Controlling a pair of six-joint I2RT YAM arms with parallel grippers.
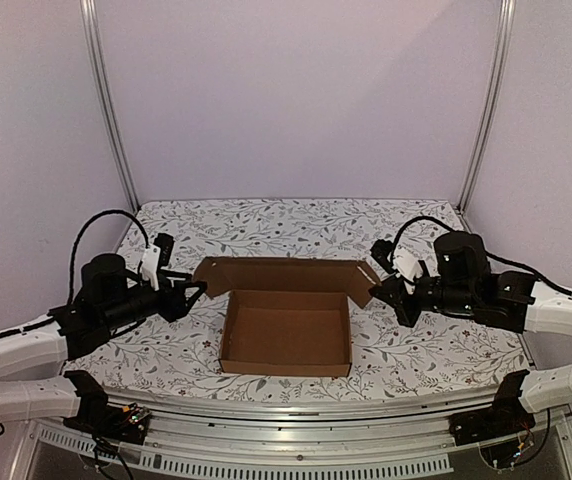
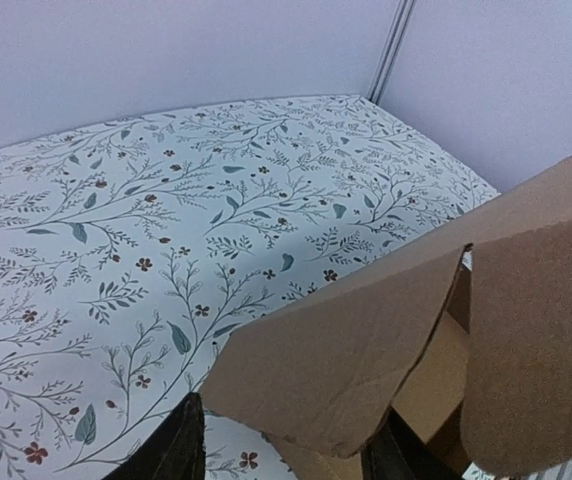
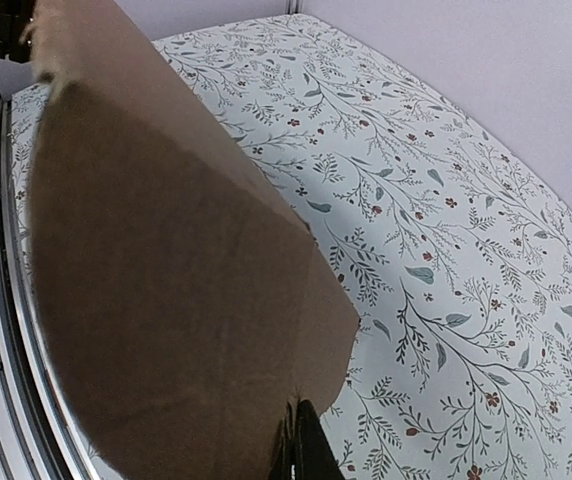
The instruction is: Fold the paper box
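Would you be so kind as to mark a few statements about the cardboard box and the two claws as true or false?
1. The paper box sits on the floral tablecloth between the two arms. True.
2. The lid flap is folded down flat over the tray. False: it stands open along the far side, and the inside of the tray shows.
3. The right claw is shut at the right end of the lid flap. True.
4. The left claw hangs over the far edge of the table, well away from the box. False: it is at the left end of the lid flap, with its fingers apart on either side of the cardboard.
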